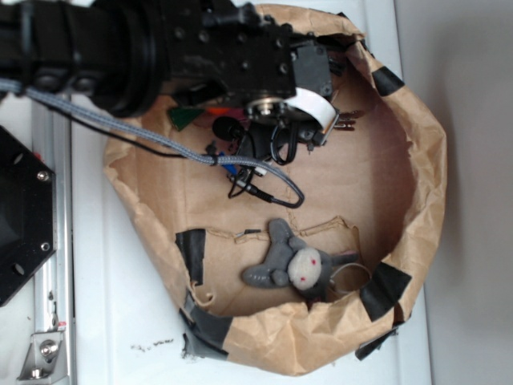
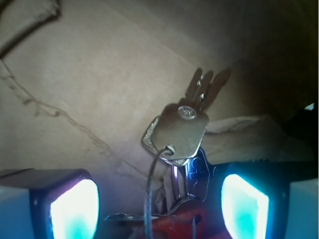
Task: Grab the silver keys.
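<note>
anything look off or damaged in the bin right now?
The paper liner is crumpled and patched with black tape; a creased seam in its floor looks torn. The plush rabbit lies on its back. The silver keys sit splayed between the gripper fingers, jaws apart.

We see keys (image 2: 178, 132) between our hand's (image 2: 159, 204) two glowing fingers (image 2: 75, 209), spread apart, brown paper (image 2: 89, 74) behind.

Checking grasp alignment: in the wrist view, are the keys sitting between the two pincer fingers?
Yes, the silver keys lie between the two glowing pincer fingers, which stand apart on either side, not touching them.
</note>
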Robot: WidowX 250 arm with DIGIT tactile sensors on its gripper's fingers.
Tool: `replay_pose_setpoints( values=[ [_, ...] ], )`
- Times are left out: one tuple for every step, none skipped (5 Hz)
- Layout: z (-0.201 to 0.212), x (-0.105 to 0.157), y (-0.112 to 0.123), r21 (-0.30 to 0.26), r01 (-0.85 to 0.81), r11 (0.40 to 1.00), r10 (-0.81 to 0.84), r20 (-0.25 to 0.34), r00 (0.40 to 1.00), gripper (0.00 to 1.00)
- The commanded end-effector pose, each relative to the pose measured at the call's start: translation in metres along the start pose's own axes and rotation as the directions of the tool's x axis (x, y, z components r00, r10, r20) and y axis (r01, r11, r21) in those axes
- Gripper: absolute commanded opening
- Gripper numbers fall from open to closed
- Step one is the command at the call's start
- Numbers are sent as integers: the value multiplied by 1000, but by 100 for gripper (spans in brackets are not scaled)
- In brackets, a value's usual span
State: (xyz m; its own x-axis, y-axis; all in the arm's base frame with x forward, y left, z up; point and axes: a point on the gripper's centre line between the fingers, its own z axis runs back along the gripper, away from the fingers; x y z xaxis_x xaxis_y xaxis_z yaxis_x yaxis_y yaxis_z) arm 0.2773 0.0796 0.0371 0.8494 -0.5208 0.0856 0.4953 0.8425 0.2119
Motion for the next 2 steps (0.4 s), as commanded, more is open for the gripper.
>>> replay_pose_setpoints(
  values=[
    [7,5,8,45,-45,998,43,36,998,0],
    [8,6,8,41,-46,998,44,36,998,0]
  ],
)
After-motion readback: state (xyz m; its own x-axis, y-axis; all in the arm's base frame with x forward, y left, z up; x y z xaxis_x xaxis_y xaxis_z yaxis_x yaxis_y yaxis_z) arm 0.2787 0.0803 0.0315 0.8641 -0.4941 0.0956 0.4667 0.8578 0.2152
